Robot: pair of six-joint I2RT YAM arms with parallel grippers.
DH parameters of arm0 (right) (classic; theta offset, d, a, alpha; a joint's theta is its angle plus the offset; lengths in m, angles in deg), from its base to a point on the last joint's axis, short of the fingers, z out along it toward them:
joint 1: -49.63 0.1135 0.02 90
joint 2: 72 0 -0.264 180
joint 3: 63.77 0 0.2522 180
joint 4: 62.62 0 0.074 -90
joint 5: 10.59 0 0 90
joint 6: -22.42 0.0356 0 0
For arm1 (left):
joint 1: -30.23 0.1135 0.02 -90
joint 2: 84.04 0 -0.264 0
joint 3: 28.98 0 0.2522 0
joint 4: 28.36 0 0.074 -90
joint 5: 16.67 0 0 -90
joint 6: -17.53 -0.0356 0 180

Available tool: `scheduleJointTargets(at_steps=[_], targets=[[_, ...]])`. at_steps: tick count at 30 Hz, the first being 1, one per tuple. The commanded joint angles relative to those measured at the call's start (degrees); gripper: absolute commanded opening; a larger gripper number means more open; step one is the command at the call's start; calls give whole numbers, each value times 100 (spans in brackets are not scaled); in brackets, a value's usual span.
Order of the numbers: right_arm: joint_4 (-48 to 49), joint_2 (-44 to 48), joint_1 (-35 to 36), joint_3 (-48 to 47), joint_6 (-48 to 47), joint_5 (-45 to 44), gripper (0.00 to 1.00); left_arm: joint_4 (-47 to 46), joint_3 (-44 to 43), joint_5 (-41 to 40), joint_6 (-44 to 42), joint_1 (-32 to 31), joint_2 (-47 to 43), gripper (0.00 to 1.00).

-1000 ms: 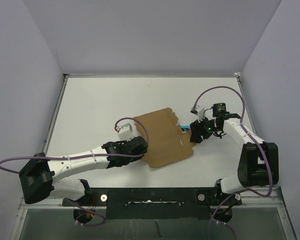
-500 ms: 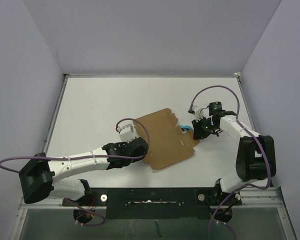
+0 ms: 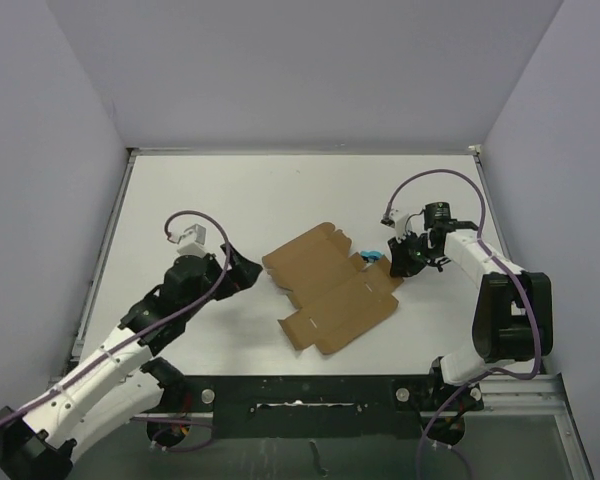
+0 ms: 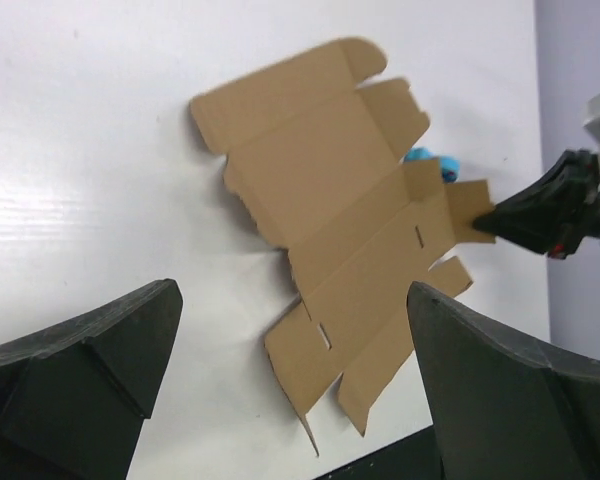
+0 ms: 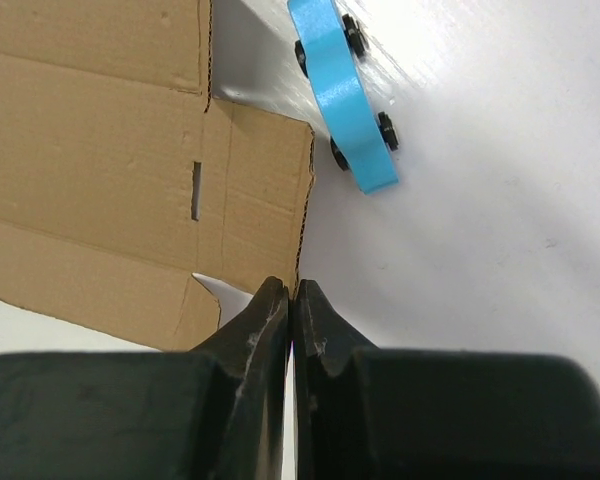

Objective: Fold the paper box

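The paper box (image 3: pixel 330 285) lies unfolded and flat on the white table, a brown cardboard cut-out with flaps and slots. In the left wrist view the paper box (image 4: pixel 330 190) lies ahead of my left gripper (image 4: pixel 292 300), whose jaws stand wide open and hold nothing. From above, my left gripper (image 3: pixel 242 270) sits just left of the box, apart from it. My right gripper (image 3: pixel 395 265) is at the box's right flap. Its jaws are shut on the edge of that flap (image 5: pixel 265 190), as my right gripper (image 5: pixel 292 290) shows close up.
A small blue toy car (image 3: pixel 371 255) with black wheels lies against the box's right side, close to the right fingers; it also shows as the blue car (image 5: pixel 342 95) and the blue car (image 4: pixel 430 160). Grey walls enclose the table on three sides.
My left gripper has opened, let go of the box's left side and drawn back to the left. My right gripper has shut on the right flap. The box has shifted slightly.
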Motion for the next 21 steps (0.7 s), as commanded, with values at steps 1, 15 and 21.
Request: scheduleJointTargets(at_steps=[1,15,21], targets=[[-23,215,-45,-234,-176,339,0,-437,-236,1692,-1021,1178,-46,98],[-35,554,-99,-178,-415,739,0,-968,-1537,4651,-1237,2961,3513,90],[325,1175,-8,11,-580,846,0,-865,-2119,4926,-1992,2994,4200,89]])
